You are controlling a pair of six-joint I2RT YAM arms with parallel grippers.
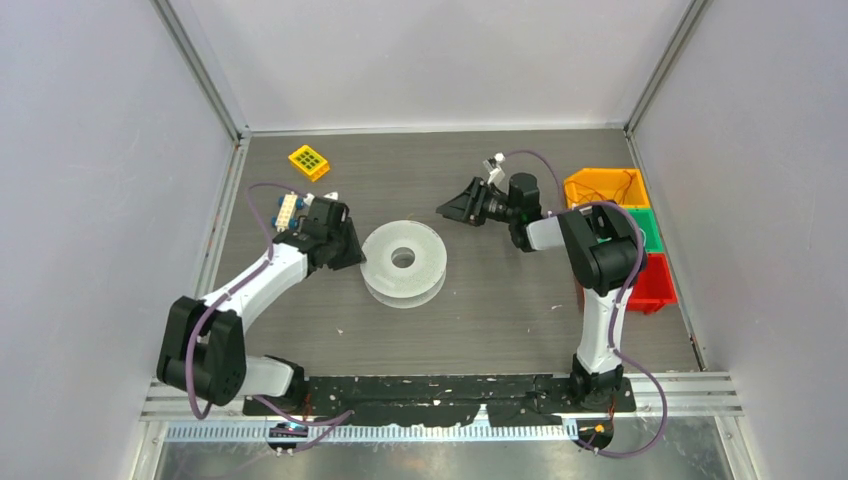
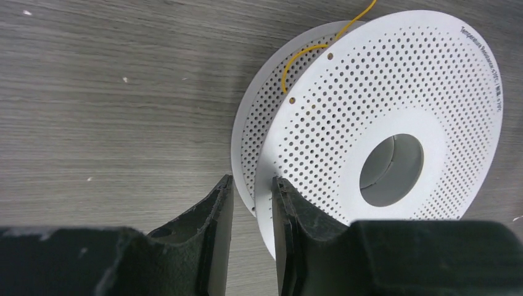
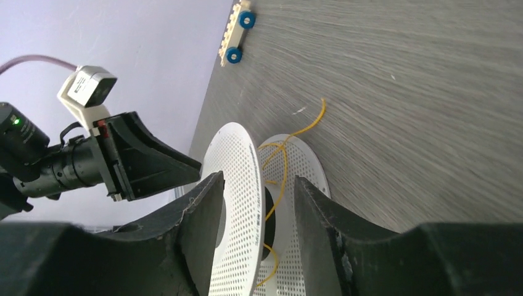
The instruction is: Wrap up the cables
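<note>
Top external: right end effector (image 1: 443, 210) raised, pointing left.

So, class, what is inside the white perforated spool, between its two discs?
A thin yellow wire loops loosely between the discs of the spool, one end trailing out over the table. How much lies further in cannot be seen: the upper disc covers it.
</note>
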